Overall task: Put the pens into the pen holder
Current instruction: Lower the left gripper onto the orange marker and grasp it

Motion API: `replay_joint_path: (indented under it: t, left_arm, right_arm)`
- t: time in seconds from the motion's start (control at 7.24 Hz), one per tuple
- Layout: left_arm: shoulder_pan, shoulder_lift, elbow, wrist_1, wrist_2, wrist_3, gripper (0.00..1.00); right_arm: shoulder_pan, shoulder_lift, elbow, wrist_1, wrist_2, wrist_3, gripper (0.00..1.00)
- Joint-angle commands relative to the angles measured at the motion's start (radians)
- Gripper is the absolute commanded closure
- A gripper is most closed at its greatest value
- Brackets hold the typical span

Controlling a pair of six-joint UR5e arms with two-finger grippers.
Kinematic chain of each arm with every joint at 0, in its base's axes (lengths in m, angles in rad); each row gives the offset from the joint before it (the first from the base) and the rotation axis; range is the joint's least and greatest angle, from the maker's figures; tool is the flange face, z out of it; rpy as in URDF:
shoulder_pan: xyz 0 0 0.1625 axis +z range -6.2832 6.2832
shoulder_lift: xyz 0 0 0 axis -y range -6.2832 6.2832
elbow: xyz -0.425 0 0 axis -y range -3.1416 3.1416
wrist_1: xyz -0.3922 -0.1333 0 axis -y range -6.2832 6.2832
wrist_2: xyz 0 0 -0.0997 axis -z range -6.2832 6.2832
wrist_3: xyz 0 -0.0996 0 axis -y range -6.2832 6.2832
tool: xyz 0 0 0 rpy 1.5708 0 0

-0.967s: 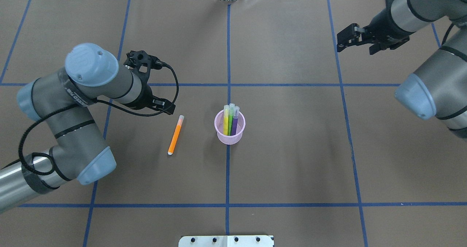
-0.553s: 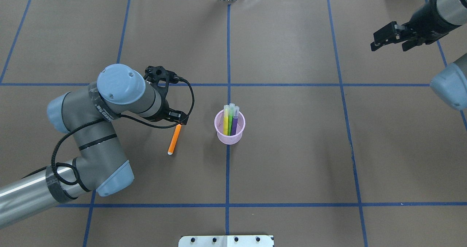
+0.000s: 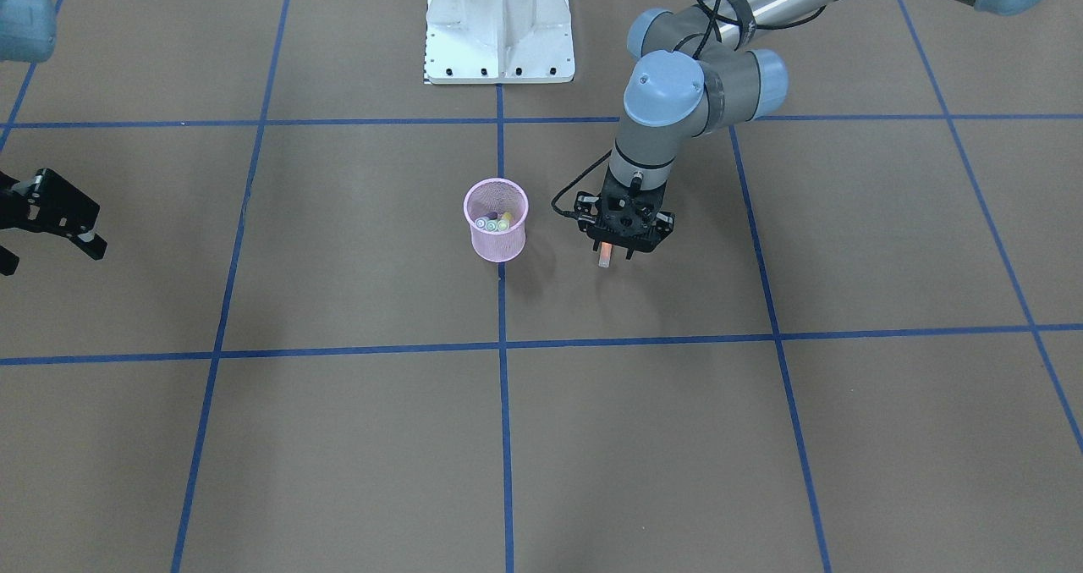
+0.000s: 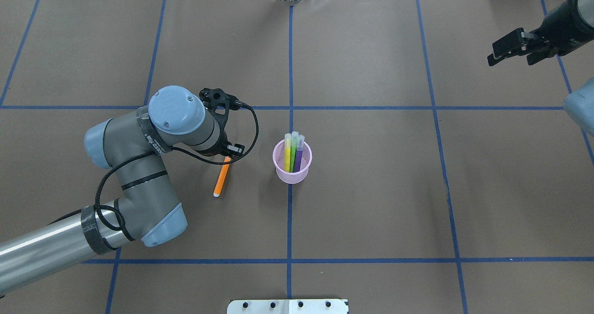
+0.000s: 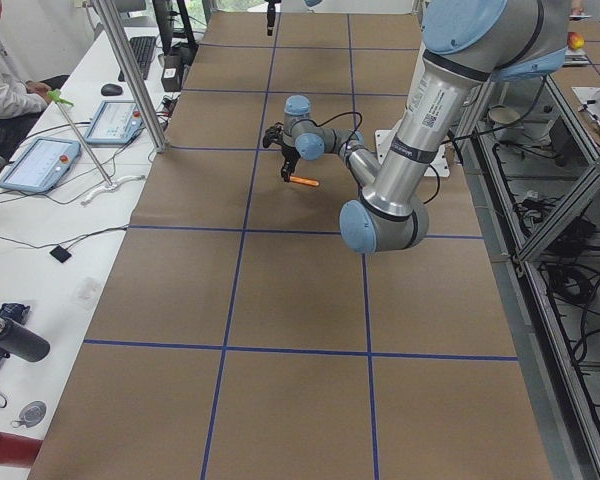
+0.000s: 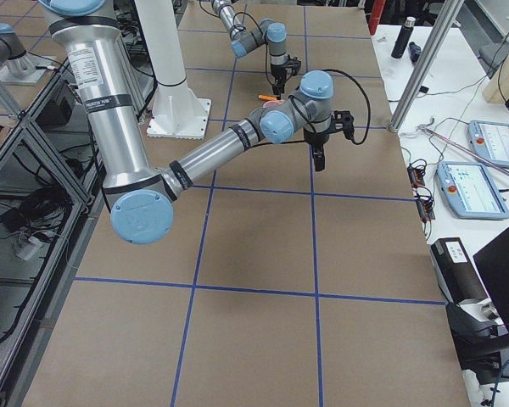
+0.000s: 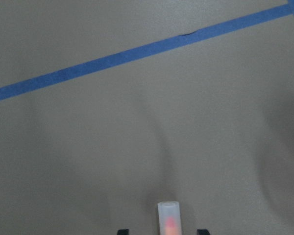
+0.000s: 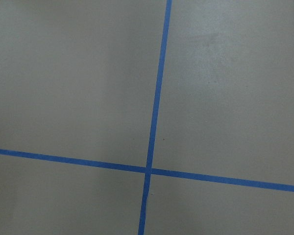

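Note:
An orange pen [image 4: 221, 178] lies flat on the brown table, left of the pink mesh pen holder [image 4: 292, 174]. The holder stands upright and has a yellow, a green and a purple pen [image 4: 298, 157] in it. My left gripper [image 4: 228, 156] points down over the orange pen's pale cap end, open. In the left wrist view the cap [image 7: 168, 216] sits between the two fingertips [image 7: 122, 231], untouched. In the front view the gripper [image 3: 611, 254] is just right of the holder [image 3: 496, 228]. My right gripper [image 4: 507, 50] is open and empty, far off at the table's right side.
The white robot base [image 3: 499, 40] stands at the near edge of the table, in front of the holder. Blue tape lines [image 4: 290, 212] divide the brown surface into squares. The holder is about a hand's width right of my left gripper.
My left arm has swung right and come over the orange pen's cap end. My right arm has pulled back toward the table's right edge. The pen and holder have not moved.

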Motion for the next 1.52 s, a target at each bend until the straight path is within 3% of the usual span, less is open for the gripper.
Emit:
replay_joint_path:
  t: [0.0,0.41,0.97,1.11,1.38]
  left_arm:
    - [0.0,-0.002,0.006,0.0,0.0,-0.002,0.48]
    - [0.014,-0.007,0.011,0.0,0.0,-0.011,0.57]
    - [0.028,-0.005,0.011,0.001,0.0,-0.011,0.58]
    - [0.028,-0.005,0.012,0.001,0.0,-0.011,0.66]
    - [0.028,-0.007,0.008,0.001,0.0,-0.011,1.0]
  right_arm:
    - [0.0,0.0,-0.002,0.0,-0.006,0.0,0.0]
    - [-0.001,0.0,-0.001,0.0,-0.009,0.0,0.0]
    - [0.0,0.0,-0.002,0.0,-0.009,0.0,0.0]
    - [-0.001,0.0,-0.002,0.0,-0.009,0.0,0.0]
    - [-0.001,0.001,-0.002,0.0,-0.009,0.0,0.0]
